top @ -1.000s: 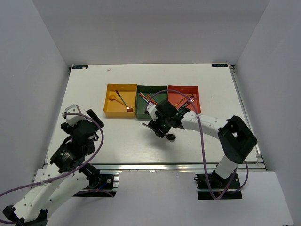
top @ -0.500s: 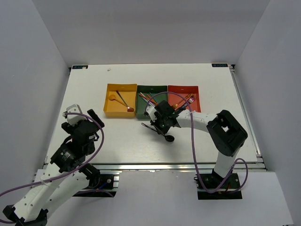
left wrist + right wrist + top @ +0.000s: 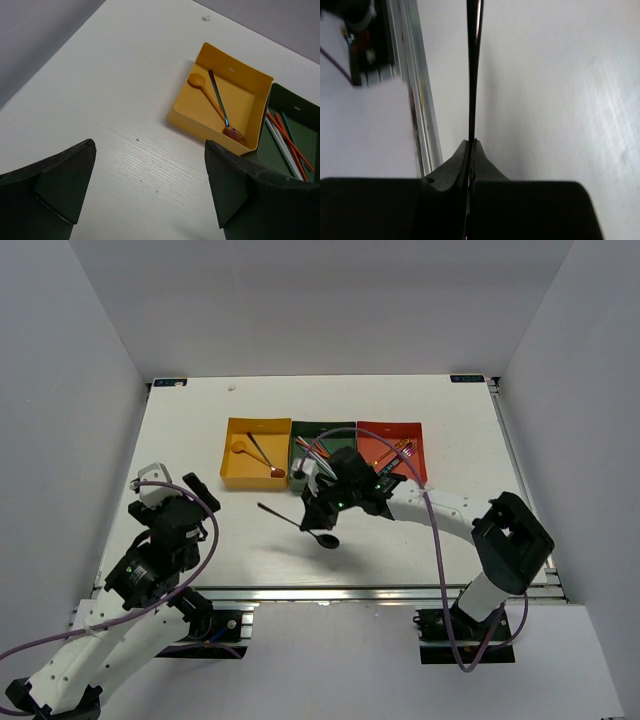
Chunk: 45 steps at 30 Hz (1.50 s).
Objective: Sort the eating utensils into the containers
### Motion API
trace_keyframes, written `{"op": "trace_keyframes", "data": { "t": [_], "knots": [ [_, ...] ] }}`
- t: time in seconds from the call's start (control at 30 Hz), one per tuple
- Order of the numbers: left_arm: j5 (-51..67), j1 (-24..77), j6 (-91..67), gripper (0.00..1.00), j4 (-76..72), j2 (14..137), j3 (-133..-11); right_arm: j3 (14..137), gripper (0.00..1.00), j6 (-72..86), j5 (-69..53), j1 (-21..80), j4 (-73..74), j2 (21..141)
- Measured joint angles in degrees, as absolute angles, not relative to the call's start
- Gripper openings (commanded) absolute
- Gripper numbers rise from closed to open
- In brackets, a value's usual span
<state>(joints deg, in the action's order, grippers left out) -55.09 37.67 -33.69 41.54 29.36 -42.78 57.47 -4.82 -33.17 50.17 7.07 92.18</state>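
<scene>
Right hand (image 3: pixel 318 512) is clenched on a black spoon (image 3: pixel 285 519). The right wrist view shows both pads pinched flat on the thin handle (image 3: pixel 472 75), which runs straight out from the fingertips. From above, the spoon's long axis slants across the bench (image 3: pixel 200 440), with the handle tip far-left and the bowl near-right, just beside the hand. The yellow tray (image 3: pixel 262 430) already holds two spoons and is the likely target. It lies beyond and left of the hand, on the side the handle tip points. The green tray (image 3: pixel 322 427) and red tray (image 3: pixel 390 427) sit to its right. Left hand (image 3: pixel 149 145) is spread wide and holds nothing. It is well apart from the spoon, so the right arm is nearer.
</scene>
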Motion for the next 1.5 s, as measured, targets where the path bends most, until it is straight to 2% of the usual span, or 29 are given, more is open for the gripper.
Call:
{"op": "trace_keyframes", "data": {
  "t": [0.17, 0.4, 0.47, 0.73, 0.8, 0.83, 0.93, 1.0, 1.03, 1.2, 1.3, 1.4, 1.5],
  "knots": [
    [-55.55, 37.67, -33.89, 0.98, 41.54, 28.21, -42.78, 72.64, 0.00, 2.22, -27.09, 50.17, 2.61, 98.61],
    [-55.90, 37.67, -34.06, 0.98, 41.58, 29.17, -42.78, 110.67, 0.00, 4.62, -10.46, 49.84, 6.02, 123.09],
    [-55.90, 37.67, -34.02, 0.98, 41.56, 29.19, -42.78, 118.08, 0.00, 4.36, -6.28, 49.74, 7.64, 128.62],
    [-55.79, 37.67, -33.82, 0.98, 41.52, 29.19, -42.76, 121.47, 0.00, 4.14, 3.84, 49.23, 7.99, 135.39],
    [-55.59, 37.67, -33.65, 0.98, 41.47, 29.19, -42.78, 121.47, 0.07, 4.27, 4.91, 49.19, 7.97, 135.94],
    [-55.46, 37.67, -33.61, 0.98, 41.45, 29.19, -42.76, 121.43, 0.24, 4.43, 5.26, 49.17, 7.97, 136.07],
    [-55.29, 37.67, -33.45, 0.98, 41.32, 29.19, -42.76, 121.01, 0.49, 5.26, 5.93, 49.15, 7.46, 136.11],
    [-55.18, 37.67, -33.43, 0.98, 41.28, 29.12, -42.76, 120.53, 0.59, 5.80, 6.24, 49.15, 6.94, 135.92],
    [-55.11, 37.67, -33.43, 0.98, 41.25, 29.08, -42.76, 120.05, 0.73, 5.98, 6.28, 49.15, 6.92, 135.61],
    [-55.07, 37.67, -33.43, 0.98, 41.10, 28.99, -42.76, 119.09, 0.79, 6.72, 6.81, 49.17, 7.75, 133.29],
    [-55.27, 37.67, -33.47, 0.98, 41.10, 29.08, -42.76, 116.05, 0.82, 7.07, 8.40, 49.21, 9.37, 127.92],
    [-56.36, 37.60, -33.80, 0.98, 41.12, 29.74, -42.78, 104.73, 0.89, 7.62, 11.75, 49.25, 8.97, 115.42],
    [-57.19, 36.34, -34.54, 0.98, 41.30, 31.48, -42.81, 89.30, 0.89, 8.64, 17.02, 49.41, 8.95, 97.69]
  ]
}}
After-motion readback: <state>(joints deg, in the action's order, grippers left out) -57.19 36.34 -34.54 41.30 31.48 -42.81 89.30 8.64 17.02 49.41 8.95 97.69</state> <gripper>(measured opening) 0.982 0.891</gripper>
